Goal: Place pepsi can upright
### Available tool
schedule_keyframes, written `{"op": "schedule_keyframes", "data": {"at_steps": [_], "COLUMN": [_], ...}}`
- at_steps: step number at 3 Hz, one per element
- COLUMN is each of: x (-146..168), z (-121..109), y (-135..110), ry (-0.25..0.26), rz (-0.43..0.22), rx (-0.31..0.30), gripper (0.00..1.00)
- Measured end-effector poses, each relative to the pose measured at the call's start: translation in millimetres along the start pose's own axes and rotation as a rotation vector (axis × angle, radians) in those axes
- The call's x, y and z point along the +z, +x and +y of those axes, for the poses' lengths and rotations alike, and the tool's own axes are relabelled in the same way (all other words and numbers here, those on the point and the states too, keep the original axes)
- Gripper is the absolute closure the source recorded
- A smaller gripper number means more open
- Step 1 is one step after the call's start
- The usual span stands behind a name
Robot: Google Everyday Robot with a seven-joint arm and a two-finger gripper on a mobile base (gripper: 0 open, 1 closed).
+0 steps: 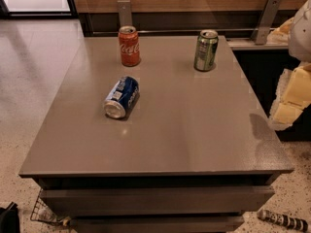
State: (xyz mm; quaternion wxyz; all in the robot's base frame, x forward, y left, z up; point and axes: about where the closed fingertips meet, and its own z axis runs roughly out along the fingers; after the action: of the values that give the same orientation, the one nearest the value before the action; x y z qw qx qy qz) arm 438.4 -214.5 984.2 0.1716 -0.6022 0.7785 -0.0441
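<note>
The pepsi can point(122, 97) is dark blue with a white label patch and lies on its side on the left middle of the grey table point(184, 130), its silver end facing the front. My gripper point(287, 106), cream and white, hangs at the right edge of the view, beside the table's right side and well away from the can. It holds nothing that I can see.
A red Coca-Cola can point(129, 45) stands upright at the back left of the table. A green can point(206, 50) stands upright at the back right. A wooden wall with metal brackets point(124, 12) runs behind. A wire basket point(46, 212) sits on the floor at the front left.
</note>
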Motion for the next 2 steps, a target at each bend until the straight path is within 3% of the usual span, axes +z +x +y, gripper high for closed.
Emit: {"op": "schedule_keyframes", "data": {"at_steps": [1, 2], "x": [-3, 5], "z": [-2, -12], "y": [-3, -14], "ry": [0.018, 0.012], "rz": [-0.012, -0.109], "rx": [0.008, 0.131], "gripper": [0.0, 0.0]}}
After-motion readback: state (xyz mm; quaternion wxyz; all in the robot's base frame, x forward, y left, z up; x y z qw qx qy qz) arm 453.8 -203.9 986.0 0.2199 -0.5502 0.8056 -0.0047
